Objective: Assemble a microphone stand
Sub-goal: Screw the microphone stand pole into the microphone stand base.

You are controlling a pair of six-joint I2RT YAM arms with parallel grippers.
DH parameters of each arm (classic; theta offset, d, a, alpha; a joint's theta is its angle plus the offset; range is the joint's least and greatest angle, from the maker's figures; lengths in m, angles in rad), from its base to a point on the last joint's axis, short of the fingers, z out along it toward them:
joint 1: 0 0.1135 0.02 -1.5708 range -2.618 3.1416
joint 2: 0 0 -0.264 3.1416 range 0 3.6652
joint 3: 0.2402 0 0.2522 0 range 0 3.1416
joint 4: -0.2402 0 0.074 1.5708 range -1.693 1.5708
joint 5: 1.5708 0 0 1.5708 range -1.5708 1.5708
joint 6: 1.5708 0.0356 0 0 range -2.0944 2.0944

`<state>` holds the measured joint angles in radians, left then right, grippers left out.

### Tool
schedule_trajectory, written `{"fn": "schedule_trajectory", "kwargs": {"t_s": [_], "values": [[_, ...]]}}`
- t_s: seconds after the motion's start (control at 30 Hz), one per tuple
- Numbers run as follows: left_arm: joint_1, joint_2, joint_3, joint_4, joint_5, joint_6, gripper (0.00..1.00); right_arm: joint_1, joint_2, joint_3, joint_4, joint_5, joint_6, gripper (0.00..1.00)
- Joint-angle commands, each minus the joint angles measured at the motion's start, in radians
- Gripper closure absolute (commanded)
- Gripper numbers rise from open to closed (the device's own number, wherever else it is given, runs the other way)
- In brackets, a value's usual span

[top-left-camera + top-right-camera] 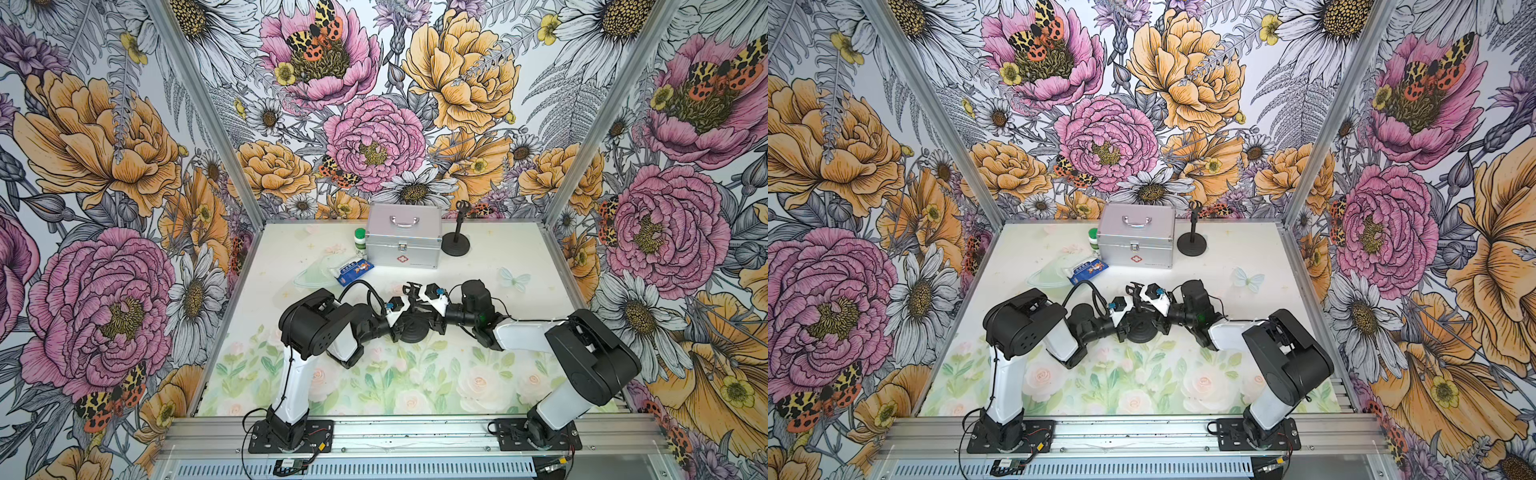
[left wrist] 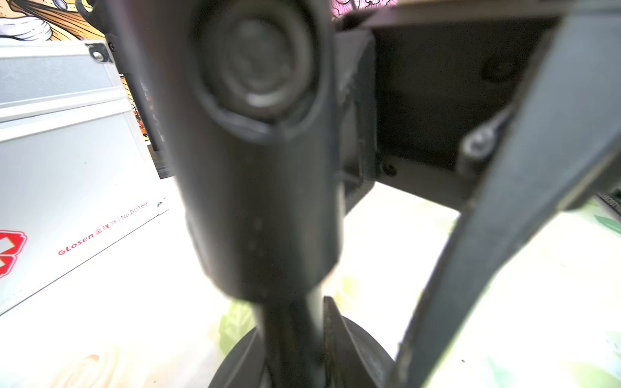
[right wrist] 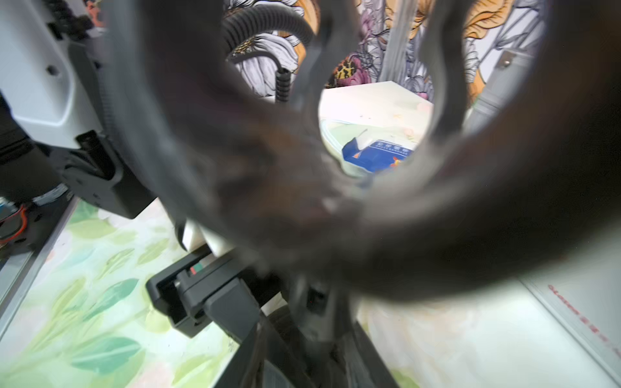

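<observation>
Near the middle of the surface, both arms meet over the stand, whose round black base lies flat on the flower print in both top views. The left pincer reaches in from the left edge side, low and just above the base. Its jaws are closed on the post, which fills the left wrist view upright, with one finger slanting down beside it towards the base. The right pincer comes from the right edge side and sits higher, against the clip at the top of the post. The clip's ring is a blur across the right wrist view, and this pincer is partly open, though I cannot tell whether it is moving. Along the far edge stands a silver case, lid down. A green-capped bottle is just beside its left end, and a second stand, upright with its own clip, is just beside its right end. A blue packet lies in front of the bottle, between the case and the left arm.
</observation>
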<state>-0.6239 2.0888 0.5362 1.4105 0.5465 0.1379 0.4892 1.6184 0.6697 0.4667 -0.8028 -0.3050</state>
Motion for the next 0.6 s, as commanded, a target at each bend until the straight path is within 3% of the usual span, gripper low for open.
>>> {"fn": "schedule_trajectory", "kwargs": {"t_s": [0.0, 0.17, 0.33, 0.47, 0.57], "values": [[-0.007, 0.012, 0.001, 0.002, 0.028, 0.029, 0.77, -0.038, 0.021, 0.13, -0.37, -0.264, -0.273, 0.61], [-0.007, 0.015, 0.011, 0.001, 0.036, 0.022, 0.77, -0.049, 0.087, 0.269, -0.493, -0.32, -0.33, 0.61], [-0.011, 0.022, 0.013, 0.001, 0.033, 0.028, 0.77, -0.049, 0.117, 0.29, -0.49, -0.312, -0.306, 0.88], [-0.011, 0.022, 0.013, 0.001, 0.023, 0.025, 0.74, -0.022, 0.088, 0.207, -0.341, -0.095, -0.131, 1.0], [-0.007, 0.02, 0.016, 0.001, 0.007, 0.02, 0.74, 0.013, 0.028, -0.013, 0.093, 0.269, 0.184, 1.0]]}}
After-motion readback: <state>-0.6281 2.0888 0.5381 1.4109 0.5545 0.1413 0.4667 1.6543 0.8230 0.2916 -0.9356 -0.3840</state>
